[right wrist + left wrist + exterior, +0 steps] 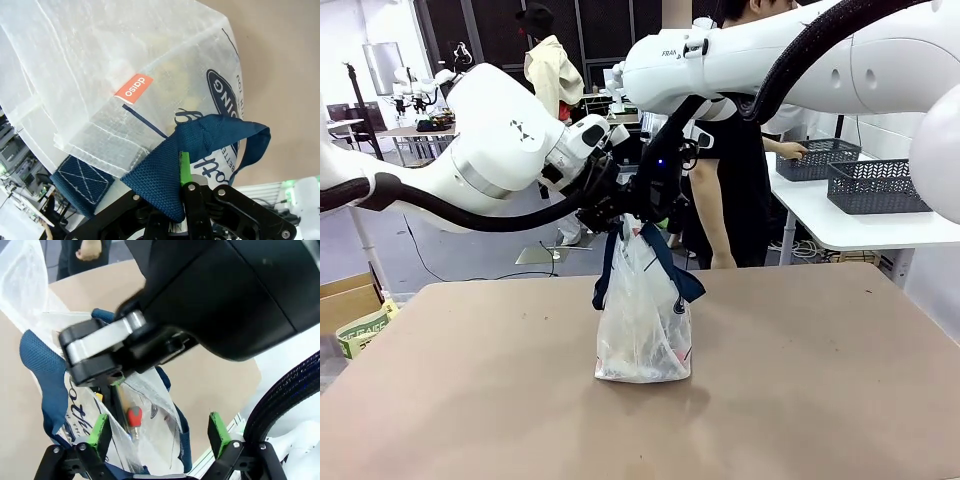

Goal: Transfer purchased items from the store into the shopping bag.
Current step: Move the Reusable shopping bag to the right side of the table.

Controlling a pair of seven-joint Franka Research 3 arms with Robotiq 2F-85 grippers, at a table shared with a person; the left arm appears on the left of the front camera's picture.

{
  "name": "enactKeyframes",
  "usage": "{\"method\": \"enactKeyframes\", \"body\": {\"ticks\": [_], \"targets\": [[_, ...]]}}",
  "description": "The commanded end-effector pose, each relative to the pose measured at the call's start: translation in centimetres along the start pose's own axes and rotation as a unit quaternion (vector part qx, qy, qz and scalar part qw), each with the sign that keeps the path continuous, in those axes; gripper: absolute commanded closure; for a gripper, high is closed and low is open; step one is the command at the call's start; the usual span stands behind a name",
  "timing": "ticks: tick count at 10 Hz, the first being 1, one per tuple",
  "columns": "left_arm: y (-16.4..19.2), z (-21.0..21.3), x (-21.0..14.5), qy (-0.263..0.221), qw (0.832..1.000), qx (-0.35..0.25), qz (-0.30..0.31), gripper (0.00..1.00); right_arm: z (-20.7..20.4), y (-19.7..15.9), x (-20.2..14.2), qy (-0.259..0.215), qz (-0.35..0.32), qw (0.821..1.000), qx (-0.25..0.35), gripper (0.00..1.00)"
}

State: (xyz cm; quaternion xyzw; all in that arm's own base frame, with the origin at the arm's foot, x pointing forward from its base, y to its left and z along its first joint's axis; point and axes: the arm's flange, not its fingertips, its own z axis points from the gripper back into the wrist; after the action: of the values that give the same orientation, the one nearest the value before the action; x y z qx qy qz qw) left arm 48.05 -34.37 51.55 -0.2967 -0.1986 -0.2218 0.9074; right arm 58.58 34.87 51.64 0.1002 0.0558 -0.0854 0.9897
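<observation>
Right gripper [184,172] clamping navy strap [210,137], shopping bag [100,60] showing orange "daiso" tag [133,89], left gripper [159,432] gaping empty.

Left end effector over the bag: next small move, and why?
Probably ease the left end effector toward the right one at the shopping bag's mouth, to close there by the strap: it is open and empty, a red-capped item lies inside, and the right end effector grips the navy strap.

- Shopping bag [642,330]: upright on the table [820,380], at its centre.
- Purchased items [133,416]: inside the bag, low down.
- Left gripper [157,430]: above the bag's mouth, beside the right gripper [185,172].
- Strap [200,145]: pinched between the right gripper's fingers.
- Person [730,180]: behind the table's far edge.
</observation>
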Motion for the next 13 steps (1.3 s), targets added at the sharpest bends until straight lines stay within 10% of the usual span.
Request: {"method": "enactKeyframes", "body": {"ticks": [1, 4, 9, 13], "targets": [[0.22, -0.54, -0.22, 0.02, 0.999, -0.007, -0.023, 0.0, 0.05, 0.52, 0.35, 0.011, -0.012, 1.0, 0.024, 1.0], [0.2, -1.04, -0.33, 0.045, 0.998, 0.034, -0.018, 0.0, 0.05, 0.53, 0.18, 0.009, -0.006, 1.0, 0.024, 1.0], [-0.06, -1.19, -0.29, 0.043, 0.997, 0.059, -0.02, 0.95, -0.06, 0.4, 0.16, 0.012, -0.006, 1.0, 0.026, 1.0], [-0.27, -0.9, -0.5, 0.043, 0.996, 0.077, -0.023, 1.0, -0.16, 0.34, 0.1, 0.018, 0.0, 0.999, 0.032, 1.0]]}}
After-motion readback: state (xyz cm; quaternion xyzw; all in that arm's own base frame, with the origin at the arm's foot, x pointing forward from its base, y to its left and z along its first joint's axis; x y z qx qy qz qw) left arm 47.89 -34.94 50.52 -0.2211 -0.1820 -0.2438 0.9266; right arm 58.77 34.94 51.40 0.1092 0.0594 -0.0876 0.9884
